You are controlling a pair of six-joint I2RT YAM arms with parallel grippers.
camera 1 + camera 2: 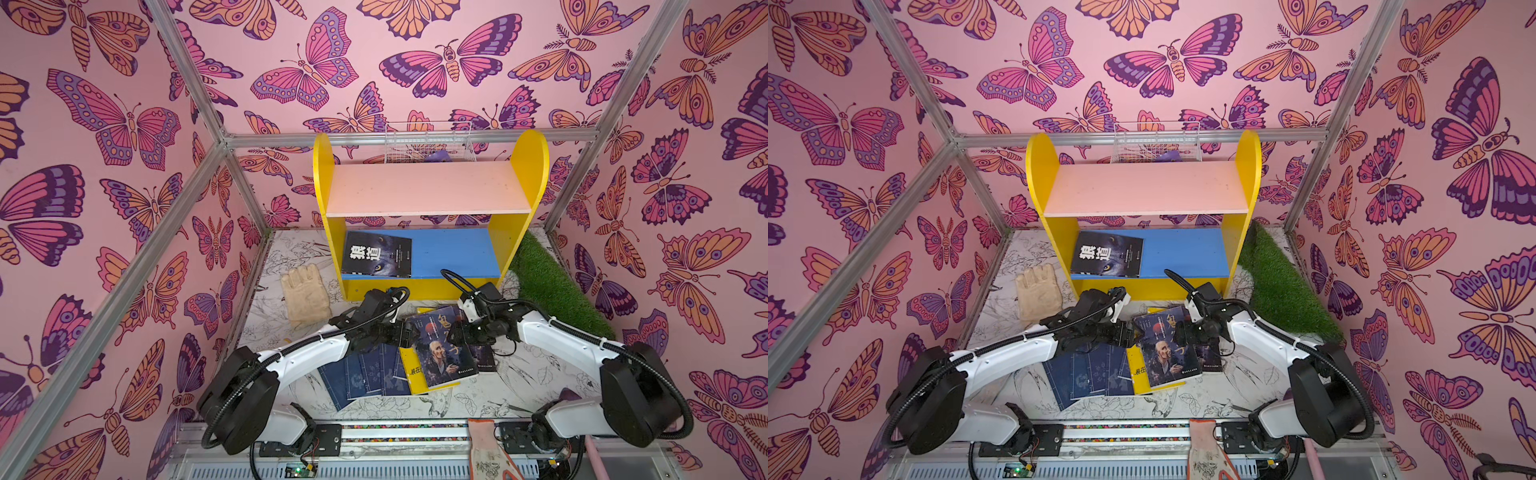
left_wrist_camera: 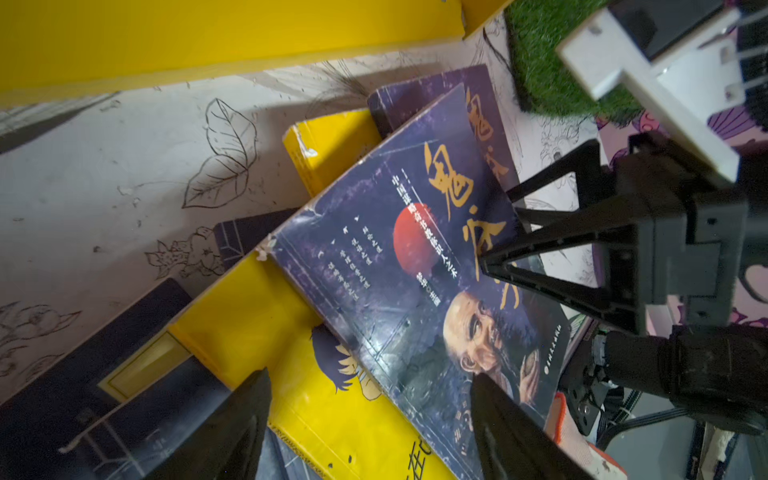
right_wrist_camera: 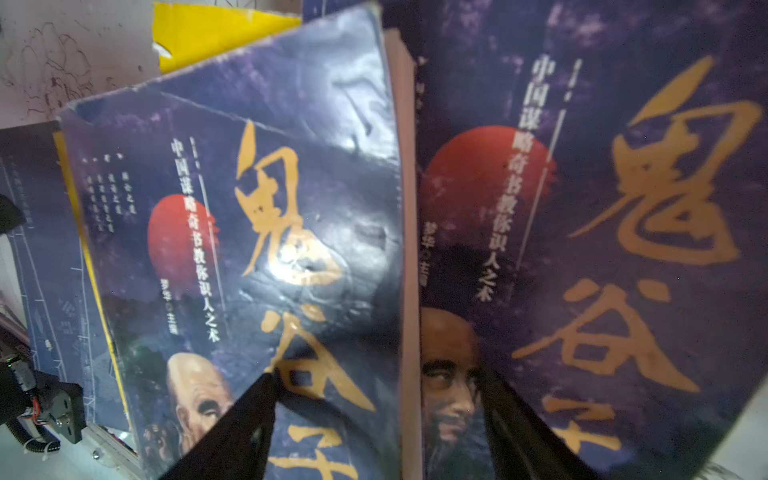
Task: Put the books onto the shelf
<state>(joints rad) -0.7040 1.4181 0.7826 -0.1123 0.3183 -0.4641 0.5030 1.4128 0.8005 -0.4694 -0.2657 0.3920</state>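
On the table (image 1: 519,386) before the shelf (image 1: 530,166), in both top views, we see the books fanned in a loose heap: navy paperbacks (image 1: 365,374), a yellow book (image 1: 411,376) and, uppermost, the portrait book (image 1: 440,353). One wolf-cover book (image 1: 376,254) lies flat on the blue lower board. The left end effector (image 1: 409,332) and right end effector (image 1: 456,332) flank the portrait book's shelf-side end.

From the left wrist view, the left jaws spread wide and empty above the yellow book, while the right fingers (image 2: 511,259) straddle the portrait book's long edge without closing.

From the right wrist view, the right jaws stand wide around that page edge, a second copy (image 3: 623,208) beneath. We judge these paperbacks light, floppy, glossy and corner-worn. A deep pinch across cover and pages together should limit sagging or tearing.
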